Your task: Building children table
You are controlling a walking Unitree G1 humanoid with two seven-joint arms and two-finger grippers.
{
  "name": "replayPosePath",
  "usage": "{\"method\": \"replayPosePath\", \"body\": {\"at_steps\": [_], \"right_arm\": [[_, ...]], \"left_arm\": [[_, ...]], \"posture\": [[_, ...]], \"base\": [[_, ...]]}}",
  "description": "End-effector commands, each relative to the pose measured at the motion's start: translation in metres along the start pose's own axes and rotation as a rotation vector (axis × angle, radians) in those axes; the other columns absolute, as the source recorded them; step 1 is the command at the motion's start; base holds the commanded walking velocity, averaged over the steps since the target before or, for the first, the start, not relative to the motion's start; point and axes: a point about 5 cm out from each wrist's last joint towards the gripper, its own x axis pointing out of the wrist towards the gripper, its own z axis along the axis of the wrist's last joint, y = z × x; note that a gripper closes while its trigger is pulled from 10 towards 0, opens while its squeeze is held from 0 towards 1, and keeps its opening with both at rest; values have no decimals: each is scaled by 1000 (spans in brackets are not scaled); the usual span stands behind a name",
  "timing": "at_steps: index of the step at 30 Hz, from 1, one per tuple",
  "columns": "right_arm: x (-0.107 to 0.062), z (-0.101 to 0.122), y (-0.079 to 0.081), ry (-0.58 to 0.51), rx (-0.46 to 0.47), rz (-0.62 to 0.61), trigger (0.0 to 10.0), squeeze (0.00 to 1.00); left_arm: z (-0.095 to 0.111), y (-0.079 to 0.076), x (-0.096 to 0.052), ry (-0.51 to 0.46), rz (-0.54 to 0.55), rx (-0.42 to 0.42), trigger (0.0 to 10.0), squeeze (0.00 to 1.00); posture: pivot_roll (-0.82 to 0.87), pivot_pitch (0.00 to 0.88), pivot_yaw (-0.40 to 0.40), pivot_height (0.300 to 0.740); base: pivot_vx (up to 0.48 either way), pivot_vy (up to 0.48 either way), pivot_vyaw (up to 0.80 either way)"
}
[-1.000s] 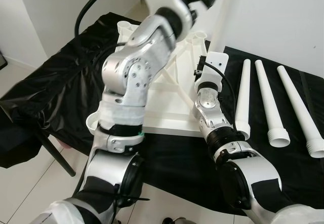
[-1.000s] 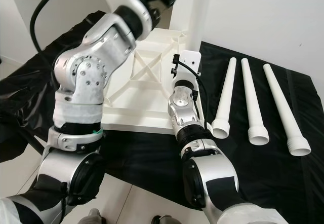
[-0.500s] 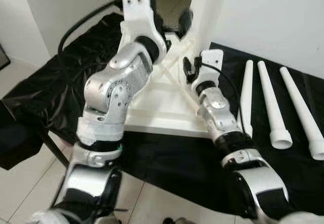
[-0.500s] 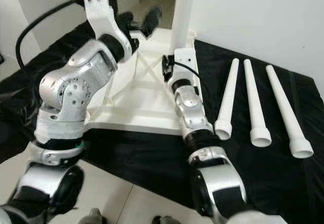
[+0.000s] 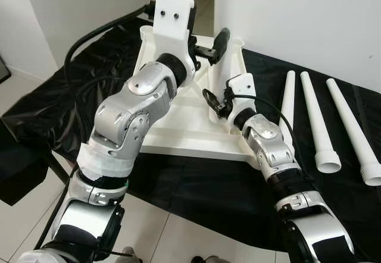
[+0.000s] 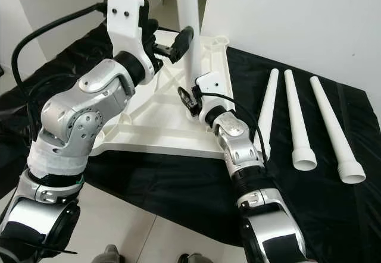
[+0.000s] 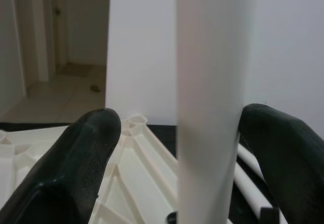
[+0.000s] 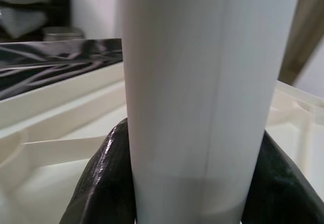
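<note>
The left arm is bent sharply at the elbow and reaches forward, its white wrist block raised; the left gripper (image 6: 178,41) holds its black fingers (image 7: 76,173) spread apart, one on either side of an upright white leg (image 6: 189,31). The right arm stretches forward and inward, and the right gripper (image 8: 187,178) has both fingers pressed against that same leg low down.

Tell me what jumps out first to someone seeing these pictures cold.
A white table leg stands upright on the overturned white tabletop, which lies on black sheeting. The right tool is clamped around the leg's lower part, while the left tool sits higher, one finger either side, one finger clearly off it. Three more white legs lie side by side on the sheeting to the robot's right.
</note>
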Motion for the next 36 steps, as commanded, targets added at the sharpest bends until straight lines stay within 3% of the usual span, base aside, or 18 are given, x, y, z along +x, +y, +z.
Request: {"method": "replayPosePath", "body": {"at_steps": [1,11,12,14,15,16,19,33,34,36], "right_arm": [[-3,2,4,-14,-9,49,10000,0],[-7,7,8,-35,-15,129,10000,0],[-8,7,7,-33,-15,130,10000,0],[-8,7,7,-33,-15,130,10000,0],[-8,6,7,-31,-16,129,10000,0],[-8,6,7,-31,-16,129,10000,0],[-10,6,6,-33,-13,130,10000,0],[-12,7,5,-36,36,107,10000,0],[-11,8,4,-44,50,92,10000,1000],[-11,10,4,-56,69,66,10000,1000]], "left_arm": [[1,-29,-6,-14,-479,15,10000,0],[5,-35,-8,-24,-562,-81,10000,0],[8,-35,-9,-32,-579,-126,7922,0],[8,-35,-9,-32,-579,-126,7922,0],[12,-35,-11,-48,-601,-188,0,0],[12,-35,-11,-48,-601,-188,0,0],[17,-37,-16,-71,-659,-293,0,0],[12,-30,-14,-53,-658,-328,0,0],[12,-29,-14,-48,-641,-329,10000,0],[15,-28,-14,-45,-606,-337,10000,0]], "posture": [[106,22,-86,740],[102,27,-80,740],[102,30,-79,740],[102,30,-79,740],[103,32,-78,740],[103,32,-78,740],[103,34,-74,740],[100,35,-68,740],[99,36,-67,740],[99,36,-69,740]], "base": [[0,0,0],[0,0,0],[0,0,0],[0,0,0],[0,0,0],[0,0,0],[0,0,0],[0,0,0],[0,0,0],[0,0,0]]}}
